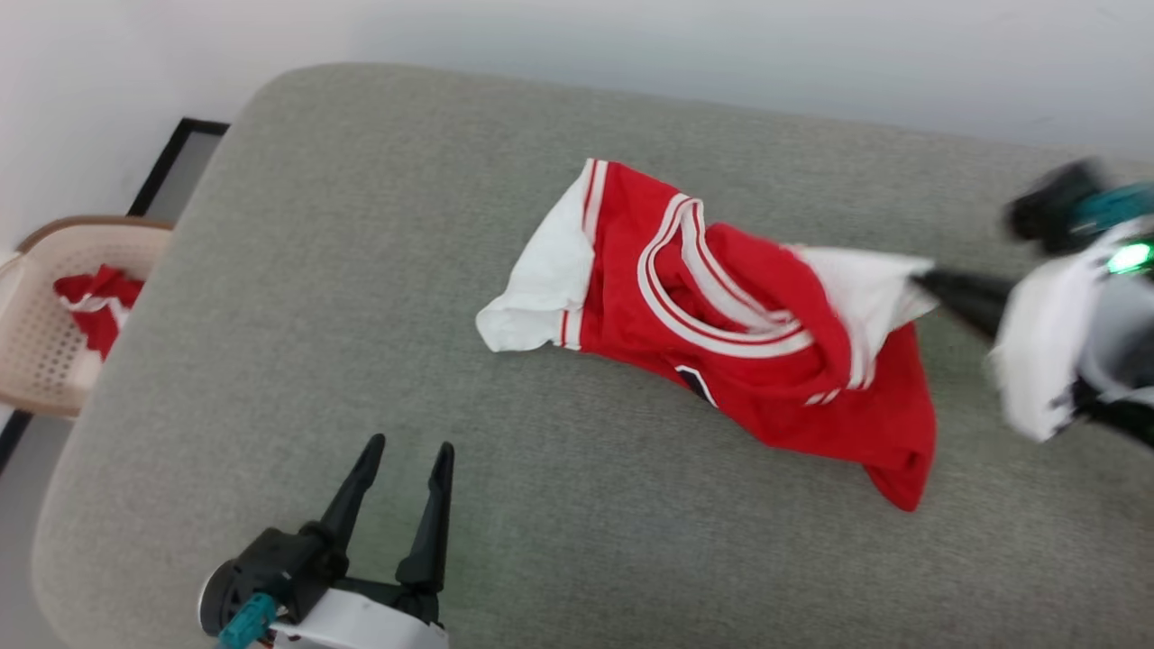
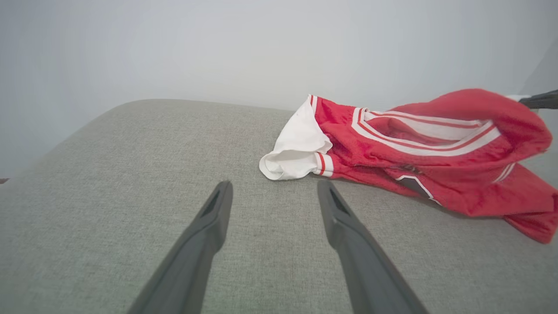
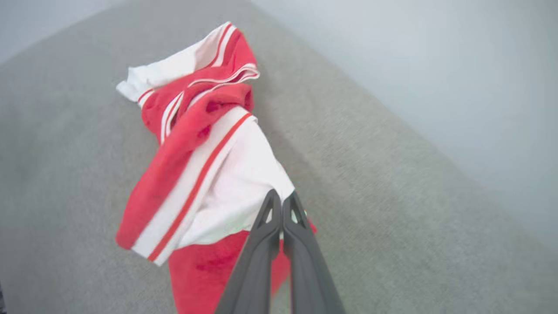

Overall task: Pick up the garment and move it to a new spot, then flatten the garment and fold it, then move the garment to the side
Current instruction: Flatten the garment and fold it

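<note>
The grey cushion (image 1: 315,361) carries the garment (image 1: 721,361), crumpled toward its right edge. It looks soft, light and limp, so it should drape and drag; sleeve or hem corners seem the best holds. The right gripper (image 3: 281,207), blurred in the head view, appears in its wrist view pressed together, pinching the garment's white part. The left gripper (image 1: 410,446) stands spread and empty near the front edge. The head view adds a basket (image 1: 36,361) beyond the left edge.

I look down from the head camera on a grey fabric-covered bench (image 1: 270,361) with rounded corners, set against a plain pale wall (image 1: 721,45) in soft, even light. Off the bench's left edge stands a beige perforated basket (image 1: 36,361) holding red cloth (image 1: 95,302). A black-framed panel (image 1: 171,158) lies beyond the far-left corner.
</note>
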Robot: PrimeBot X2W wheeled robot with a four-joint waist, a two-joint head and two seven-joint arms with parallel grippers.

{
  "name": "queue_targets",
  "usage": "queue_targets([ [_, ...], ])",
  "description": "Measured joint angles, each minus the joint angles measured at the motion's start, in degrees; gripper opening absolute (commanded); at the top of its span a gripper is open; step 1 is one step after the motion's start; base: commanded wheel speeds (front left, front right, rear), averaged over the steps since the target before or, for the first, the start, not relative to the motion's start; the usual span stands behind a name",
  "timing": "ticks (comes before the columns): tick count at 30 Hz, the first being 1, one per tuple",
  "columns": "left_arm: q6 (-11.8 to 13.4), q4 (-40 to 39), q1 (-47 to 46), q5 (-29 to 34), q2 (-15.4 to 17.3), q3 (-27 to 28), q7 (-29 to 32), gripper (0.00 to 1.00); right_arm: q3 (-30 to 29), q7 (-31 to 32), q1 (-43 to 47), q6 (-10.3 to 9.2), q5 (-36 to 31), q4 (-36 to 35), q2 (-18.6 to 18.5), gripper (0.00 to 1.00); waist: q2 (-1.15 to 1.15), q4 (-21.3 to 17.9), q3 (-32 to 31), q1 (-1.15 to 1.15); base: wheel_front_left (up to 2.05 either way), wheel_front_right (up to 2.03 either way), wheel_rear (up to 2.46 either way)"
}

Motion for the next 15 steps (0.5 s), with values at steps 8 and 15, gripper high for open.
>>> queue_targets([
  [8, -0.71, -0.21, 0.54, 0.53, -0.75, 1.37, 0.00, 1.00, -17.48, -7.05, 10.93, 0.00, 2.18, 6.42, -2.71, 0.00, 0.00, -2.88, -0.52, 0.00, 0.00, 0.00, 0.00],
  [15, -1.18, -0.48, 0.54, 0.91, -0.86, 1.94, 0.00, 1.00, -29.81, -9.78, 21.45, 0.00, -3.54, 15.64, -0.19, 0.00, 0.00, -3.86, 0.27, 0.00, 0.00, 0.00, 0.00],
])
